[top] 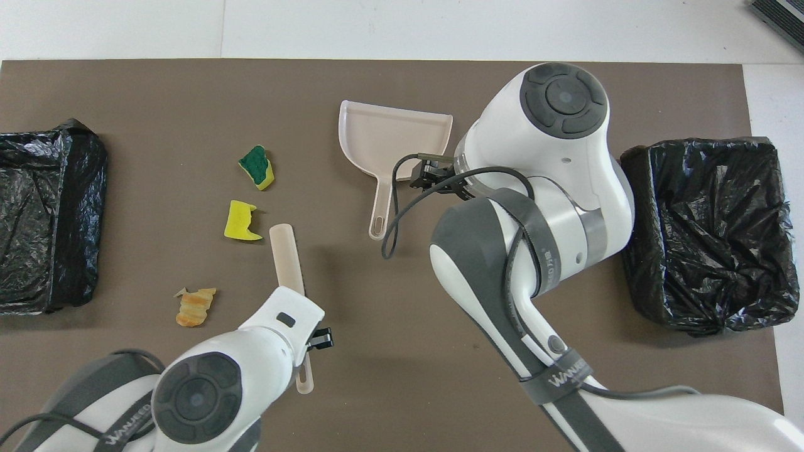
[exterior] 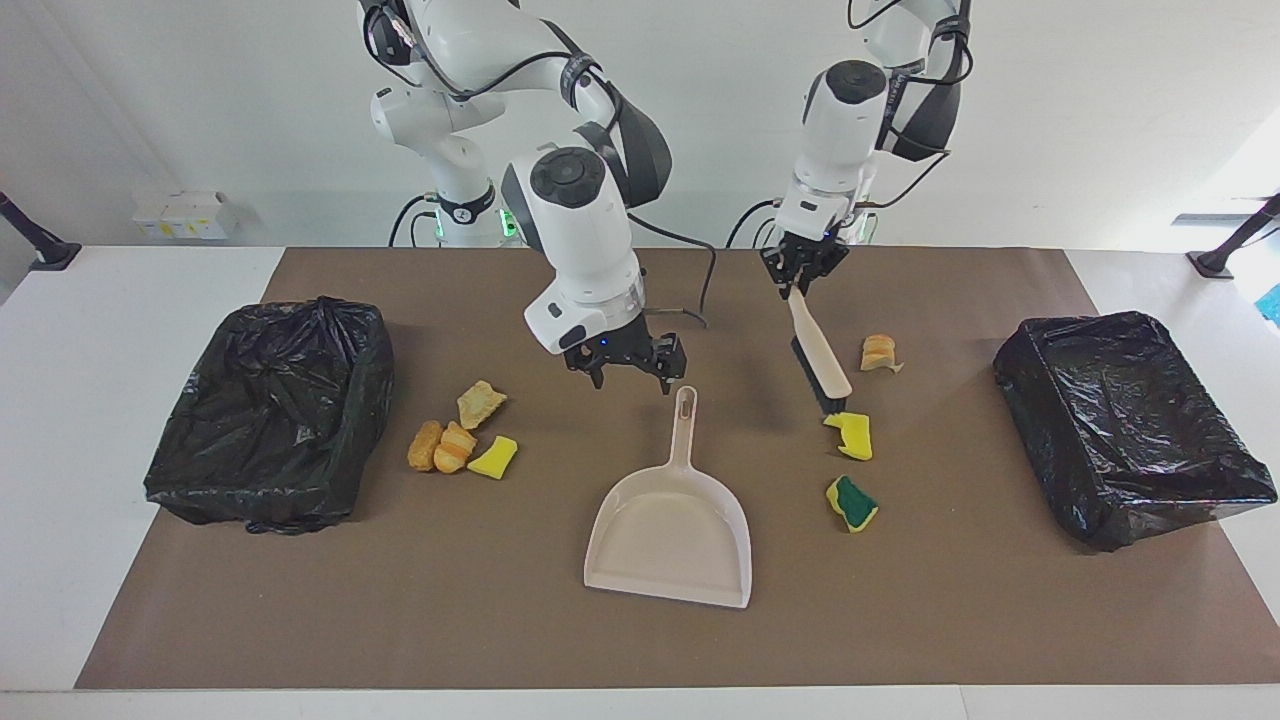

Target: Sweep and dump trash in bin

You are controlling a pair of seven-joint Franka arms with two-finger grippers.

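The left gripper clamps a brush tilted over a yellow sponge, while the right gripper hangs open over the dustpan handle.

A strap on the right arm reads "WANJEED"; another on the left arm is partly legible.
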